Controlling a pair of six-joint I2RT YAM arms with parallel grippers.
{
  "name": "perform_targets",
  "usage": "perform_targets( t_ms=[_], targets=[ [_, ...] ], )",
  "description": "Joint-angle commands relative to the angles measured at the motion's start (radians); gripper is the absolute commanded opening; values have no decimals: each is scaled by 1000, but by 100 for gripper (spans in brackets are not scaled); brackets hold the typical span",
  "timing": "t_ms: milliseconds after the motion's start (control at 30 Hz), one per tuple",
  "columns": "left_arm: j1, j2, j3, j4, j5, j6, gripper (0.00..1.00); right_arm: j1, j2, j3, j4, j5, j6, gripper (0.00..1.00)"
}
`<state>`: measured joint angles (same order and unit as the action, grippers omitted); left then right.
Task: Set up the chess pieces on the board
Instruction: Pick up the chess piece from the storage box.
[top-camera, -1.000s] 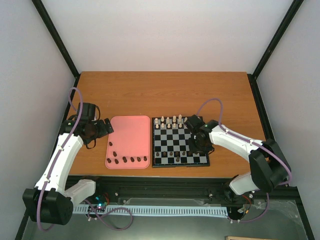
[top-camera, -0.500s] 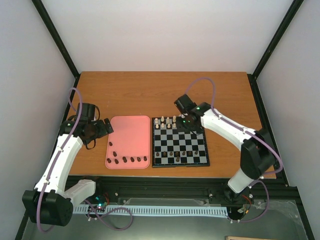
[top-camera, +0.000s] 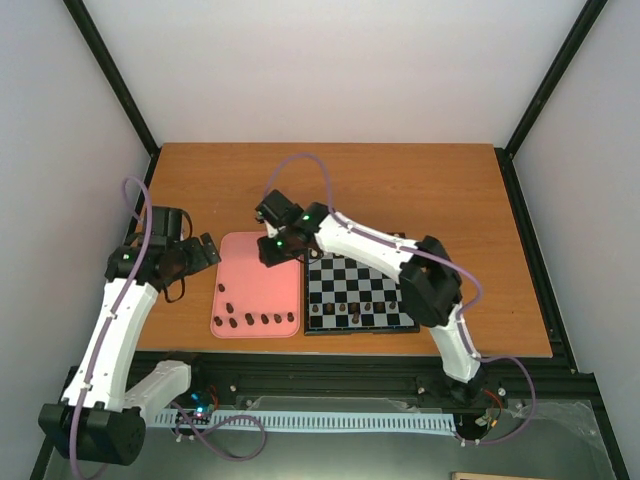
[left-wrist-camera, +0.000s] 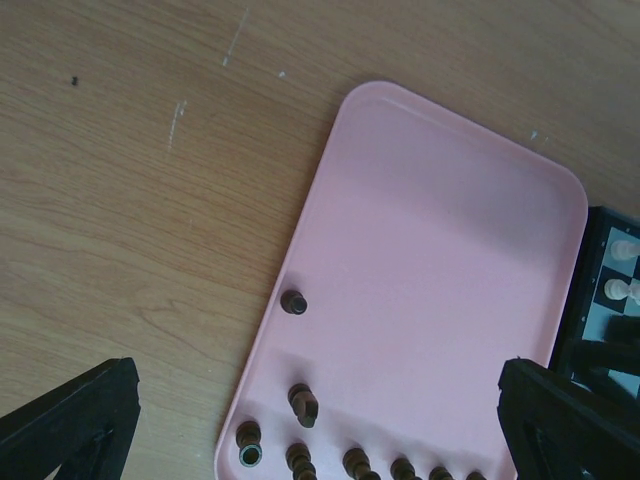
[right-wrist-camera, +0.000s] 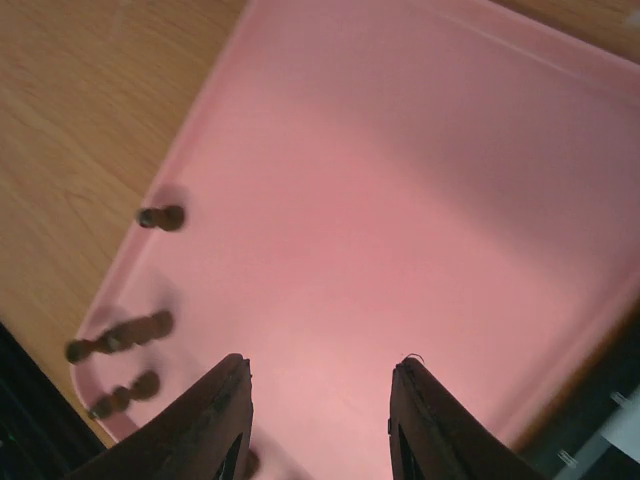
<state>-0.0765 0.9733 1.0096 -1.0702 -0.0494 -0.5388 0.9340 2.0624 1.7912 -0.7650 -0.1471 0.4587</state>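
Several dark brown chess pieces (top-camera: 264, 320) lie along the near edge of a pink tray (top-camera: 262, 275); a few more stand on the near rows of the board (top-camera: 360, 292). My right gripper (top-camera: 272, 248) reaches across the board's far left corner and hovers open and empty over the tray's far part. In the right wrist view the gripper (right-wrist-camera: 320, 372) is above bare tray (right-wrist-camera: 400, 180), with pieces (right-wrist-camera: 160, 216) to its left. My left gripper (top-camera: 197, 254) is open and empty left of the tray. In the left wrist view the gripper (left-wrist-camera: 318, 385) looks down on the pieces (left-wrist-camera: 303, 403).
Cream-white pieces (left-wrist-camera: 622, 290) stand on the board's far left corner (left-wrist-camera: 590, 300). My right arm (top-camera: 370, 245) lies over the board's far rows. Bare wooden table (top-camera: 330, 185) lies beyond the tray and board.
My right arm has swung left from the board's near right side, across the far rows, to above the pink tray. My left arm has shifted slightly.
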Motion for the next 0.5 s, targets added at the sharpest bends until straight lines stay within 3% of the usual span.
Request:
perform_targets(
  t_ms=[0,467],
  targets=[
    [7,-56,52,-60,-43,-20,100,37,114,152,15,-97,-22,38],
    [7,-134,26,-115,-60,-60,100,133,455,520,-14,-290,-35,38]
  ],
)
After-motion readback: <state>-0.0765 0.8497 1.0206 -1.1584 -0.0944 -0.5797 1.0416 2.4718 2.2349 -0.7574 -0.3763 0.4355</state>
